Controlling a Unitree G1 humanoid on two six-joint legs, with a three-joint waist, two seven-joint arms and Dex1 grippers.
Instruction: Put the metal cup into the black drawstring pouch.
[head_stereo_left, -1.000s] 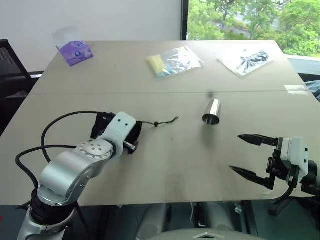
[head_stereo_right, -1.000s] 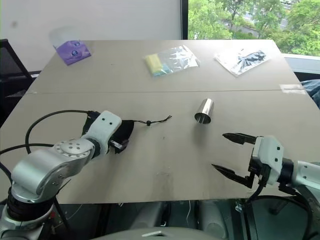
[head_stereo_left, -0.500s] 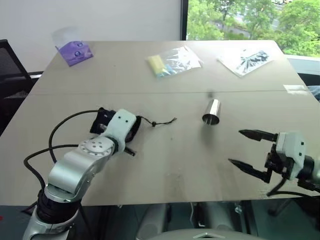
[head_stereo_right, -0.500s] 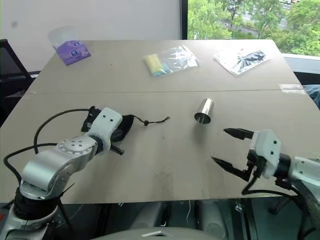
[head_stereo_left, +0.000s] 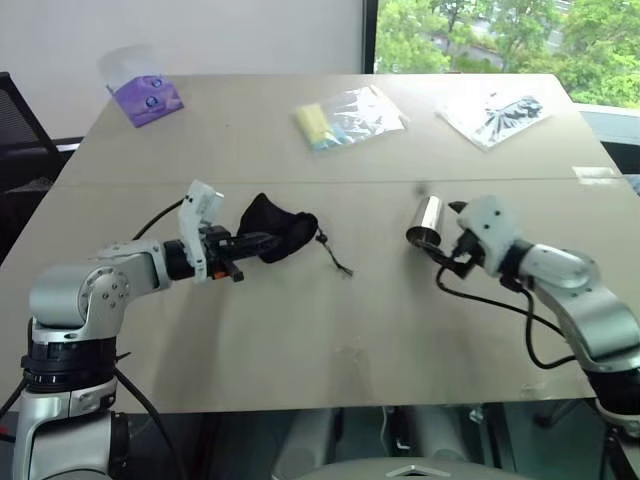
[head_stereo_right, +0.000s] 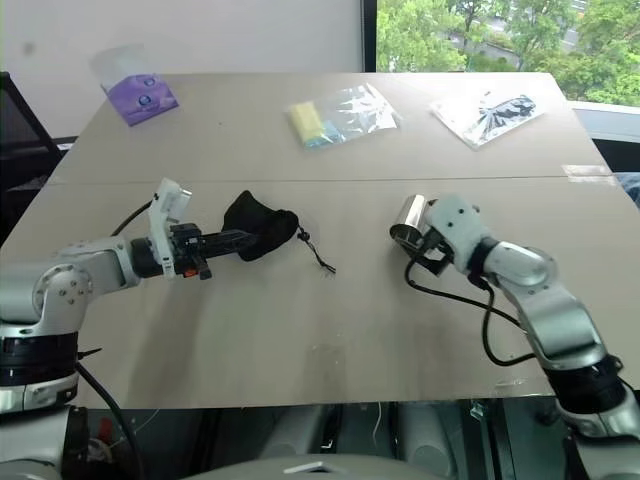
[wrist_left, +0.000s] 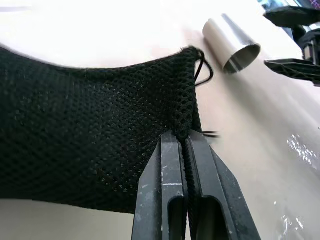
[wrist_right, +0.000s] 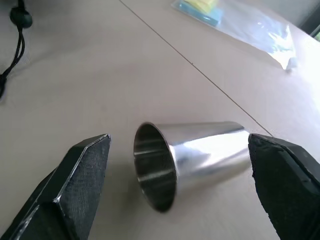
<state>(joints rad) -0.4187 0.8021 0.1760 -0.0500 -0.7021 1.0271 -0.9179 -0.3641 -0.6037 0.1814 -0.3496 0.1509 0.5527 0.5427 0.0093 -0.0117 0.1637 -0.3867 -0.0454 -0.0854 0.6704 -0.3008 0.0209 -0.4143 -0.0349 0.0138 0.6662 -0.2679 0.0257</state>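
Left end effector (wrist_left: 186, 145) pinches the black drawstring pouch (head_stereo_left: 277, 226) — right end effector (wrist_right: 180, 187) gapes wide around the lying metal cup (wrist_right: 187, 157).

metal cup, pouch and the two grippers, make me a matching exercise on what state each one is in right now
Things:
1. metal cup
2. black drawstring pouch
3. left gripper
4. right gripper

States:
A. fingers open, one on each side of the cup
B. lying on its side on the table
C. fingers shut on mesh fabric
D. lifted by one edge, cord hanging down

Pairs: 1-B, 2-D, 3-C, 4-A
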